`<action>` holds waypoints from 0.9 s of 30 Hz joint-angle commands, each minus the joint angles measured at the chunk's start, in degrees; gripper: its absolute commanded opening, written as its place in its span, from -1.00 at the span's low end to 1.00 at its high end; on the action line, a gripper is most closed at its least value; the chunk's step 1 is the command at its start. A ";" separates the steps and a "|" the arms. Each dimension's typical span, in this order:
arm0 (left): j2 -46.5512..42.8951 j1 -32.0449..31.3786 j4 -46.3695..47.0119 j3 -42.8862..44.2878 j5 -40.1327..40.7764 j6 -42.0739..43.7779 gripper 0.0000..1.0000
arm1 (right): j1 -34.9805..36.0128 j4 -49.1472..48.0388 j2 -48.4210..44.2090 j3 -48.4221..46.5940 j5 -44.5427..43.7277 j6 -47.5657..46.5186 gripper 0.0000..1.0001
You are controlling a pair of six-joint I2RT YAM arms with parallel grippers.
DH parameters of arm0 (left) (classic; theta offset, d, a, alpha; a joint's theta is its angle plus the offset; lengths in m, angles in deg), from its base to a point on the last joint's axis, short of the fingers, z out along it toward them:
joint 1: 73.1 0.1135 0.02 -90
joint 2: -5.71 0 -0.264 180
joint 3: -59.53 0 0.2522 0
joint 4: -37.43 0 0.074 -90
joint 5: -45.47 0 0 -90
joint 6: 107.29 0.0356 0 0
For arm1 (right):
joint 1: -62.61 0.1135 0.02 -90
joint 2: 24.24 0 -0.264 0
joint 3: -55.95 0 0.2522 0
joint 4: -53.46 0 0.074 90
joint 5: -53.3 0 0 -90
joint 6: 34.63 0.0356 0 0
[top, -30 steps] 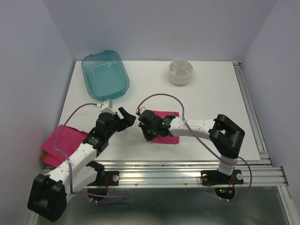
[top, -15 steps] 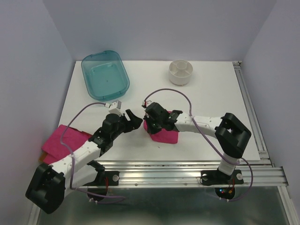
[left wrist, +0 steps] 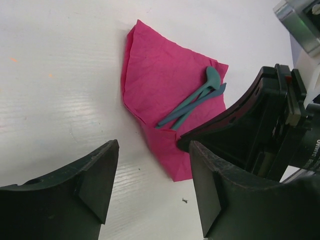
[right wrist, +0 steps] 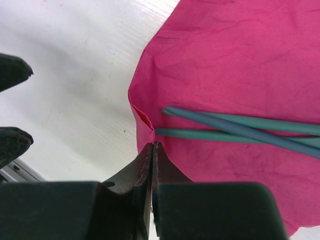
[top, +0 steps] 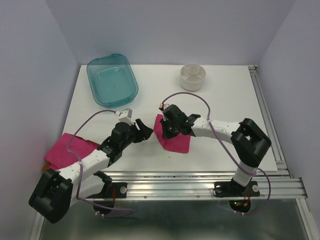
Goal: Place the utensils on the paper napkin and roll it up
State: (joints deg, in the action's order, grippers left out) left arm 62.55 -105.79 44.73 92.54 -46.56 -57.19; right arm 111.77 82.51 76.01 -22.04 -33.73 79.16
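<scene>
Looking down from the overhead camera, two arms reach in over a white table (top: 225,100). The paper napkin (top: 177,144), a magenta sheet, lies near the middle, a little toward the right arm. The right claw (top: 165,133) sits on the napkin's left edge. The left claw (top: 143,131) hangs just beside that edge with its jaws parted and nothing between them. A pile of pink napkins (top: 65,150) lies at the table's near left edge. A teal tub (top: 112,80) and a white round pot (top: 193,76) stand at the far side, well apart from the napkin.

From the left wrist camera, the left claw (left wrist: 152,147) shows two black fingers spread wide, gripping nothing, with bare table and a napkin corner in the gap. The paper napkin (left wrist: 160,80) lies crumpled ahead, and the utensils (left wrist: 192,102), slim teal pieces, lie bunched on it with their handles crossing. The right claw (left wrist: 183,141) comes in from the right, its tip at the napkin's near edge, just beside the handle ends.

From the right wrist camera, the right claw (right wrist: 152,150) is pressed closed, its tips pinching a small raised fold at the edge of the paper napkin (right wrist: 225,65). The utensils (right wrist: 240,131) lie on the pink paper just beyond the tips, not touching them. The left claw (right wrist: 12,107) shows at the far left as two dark fingertips held apart over the table.
</scene>
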 commanded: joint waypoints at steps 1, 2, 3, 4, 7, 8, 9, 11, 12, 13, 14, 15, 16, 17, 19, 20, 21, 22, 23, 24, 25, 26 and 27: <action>0.73 -0.80 4.52 -0.79 -1.23 1.58 0.35 | -1.44 -2.90 -2.07 1.21 2.22 -0.59 -0.91; 1.16 -0.97 4.69 -0.79 -1.23 1.67 0.31 | -1.70 -2.98 -2.07 1.30 2.48 -0.68 -0.91; 1.26 -0.98 4.95 -0.88 -1.32 1.75 0.29 | -1.88 -2.98 -2.07 1.30 2.57 -0.68 -0.91; 1.43 -1.32 5.39 -0.88 -1.32 1.84 0.28 | -2.40 -2.98 -2.07 1.30 2.92 -0.76 -0.91; 2.48 -2.11 6.27 -0.96 -1.49 2.63 0.28 | -3.11 -2.90 -1.81 1.21 3.10 -1.29 -0.90; 2.92 -2.38 6.54 -0.88 -1.49 2.90 0.28 | -3.20 -2.98 -1.72 1.21 3.19 -1.38 -0.90; 3.36 -2.56 6.54 -0.70 -1.06 3.25 0.28 | -3.46 -2.98 -1.63 1.21 3.36 -1.47 -0.90; 4.76 -3.35 6.89 -0.35 -0.18 3.78 0.28 | -3.90 -3.16 -1.28 1.21 3.72 -1.73 -0.90; 5.29 -3.61 6.89 -0.26 -0.18 4.04 0.28 | -3.90 -3.16 -1.28 1.21 3.81 -1.82 -0.90; 5.73 -3.87 7.24 -0.09 0.26 4.21 0.28 | -4.25 -3.25 -1.19 1.21 3.81 -1.91 -0.90; 6.44 -3.96 7.50 0.09 0.44 4.39 0.28 | -4.34 -3.16 -1.11 1.21 3.81 -1.99 -0.90; 7.75 -4.49 7.94 0.61 0.53 5.00 0.25 | -4.69 -3.25 -1.02 1.21 3.89 -2.08 -0.90; 9.15 -4.75 8.29 0.88 0.53 5.18 0.23 | -4.87 -3.42 -1.02 1.21 4.15 -2.34 -0.90; 9.86 -5.10 8.64 1.32 0.53 5.44 0.22 | -4.96 -3.42 -0.84 1.21 4.24 -2.43 -0.89; 11.01 -6.16 9.52 1.67 1.05 6.15 0.17 | -5.31 -3.42 -0.41 0.95 4.68 -2.61 -0.89; 12.06 -6.60 9.87 2.02 1.23 6.41 0.13 | -5.40 -3.42 -0.32 0.86 4.86 -2.78 -0.89; 12.59 -6.86 10.05 2.20 1.58 6.59 0.11 | -5.48 -3.42 -0.14 0.86 4.95 -2.87 -0.89; 13.20 -7.56 10.23 2.46 1.58 7.02 0.08 | -5.75 -3.51 0.03 0.77 5.12 -2.96 -0.89; 14.08 -7.74 10.32 2.90 1.58 7.20 0.07 | -5.75 -3.60 0.21 0.77 5.30 -3.14 -0.88; 14.61 -8.09 10.58 3.08 3.50 7.47 0.05 | -6.01 -3.77 0.30 0.77 5.47 -3.22 -0.88; 14.96 -8.36 10.67 3.34 3.86 7.73 0.04 | -6.19 -3.86 0.39 0.77 5.65 -3.22 -0.88; 15.49 -8.71 10.76 3.78 4.30 8.34 0.04 | -6.28 -3.86 0.65 0.77 5.91 -3.40 -0.88; 15.76 -8.97 10.76 4.04 5.35 8.70 0.04 | -6.54 -4.04 0.74 0.77 6.09 -3.40 -0.88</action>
State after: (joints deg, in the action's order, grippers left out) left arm 77.67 -113.70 51.81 93.70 -44.70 -51.29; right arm 106.14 81.65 76.03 -21.71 -28.86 77.11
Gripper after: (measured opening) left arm 0.523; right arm 0.059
